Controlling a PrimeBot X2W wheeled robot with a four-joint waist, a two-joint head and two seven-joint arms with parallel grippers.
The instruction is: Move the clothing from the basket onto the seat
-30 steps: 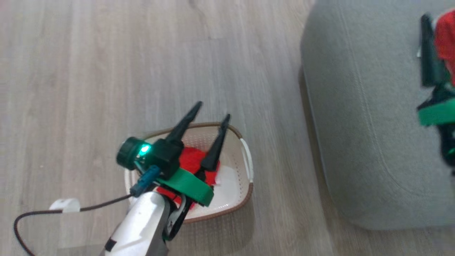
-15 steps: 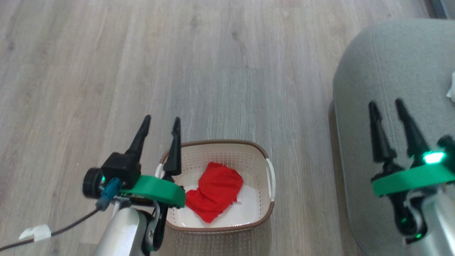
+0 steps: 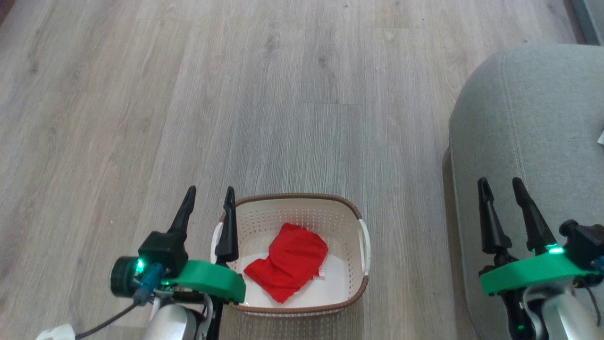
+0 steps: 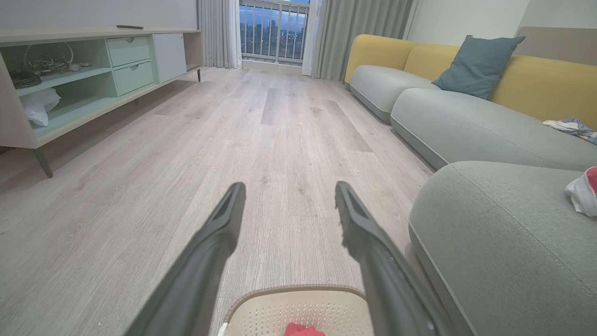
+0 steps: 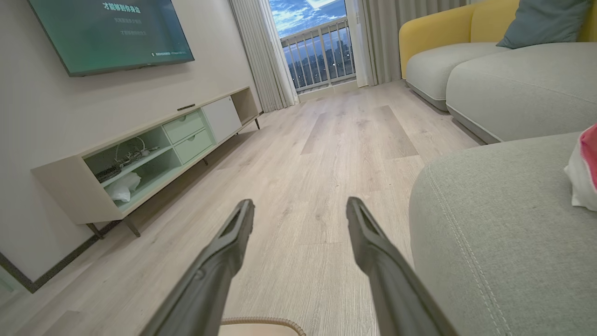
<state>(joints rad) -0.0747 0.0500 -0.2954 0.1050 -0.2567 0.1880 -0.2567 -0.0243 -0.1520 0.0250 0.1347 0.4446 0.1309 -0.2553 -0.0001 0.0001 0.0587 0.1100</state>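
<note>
**Left gripper** (image 3: 210,190), head view. Its two dark fingers (image 3: 228,226) stand spread and released, with nothing between them. In the left wrist view the left gripper (image 4: 290,186) frames mostly bare wood floor (image 4: 289,140). The fingers point forward across the room, not down.

**Right gripper** (image 3: 499,180). It is likewise spread and empty, and the right wrist view (image 5: 301,202) looks along it at floor.

**Basket** (image 3: 292,196). In the head view, the inner finger of the left gripper crosses the basket's left rim, so the basket lies just to the right of those fingers and back towards the wrist. In the left wrist view its brown rim (image 4: 298,289) shows low between the two fingers.

**Plain red garment** (image 3: 289,262). It lies crumpled on the basket floor, to the right of the left fingertips and nearer the robot than they are. Its small white tag (image 3: 322,273) is on the side away from the left gripper. The long axis appears to run obliquely, from near-left to far-right of the fingers.

**Seat** (image 3: 533,118). This grey-green cushion lies under and beyond the right gripper, well apart from the basket. The red-and-white garment (image 4: 583,191) already rests on it, to the right of both grippers.

**Reading.** One garment seems delivered and one remains. The left arm is plainly the nearer. The coming move probably calls for the left fingers to tip downward and draw back and rightward into the basket, closing across the garment's shorter width.
</note>
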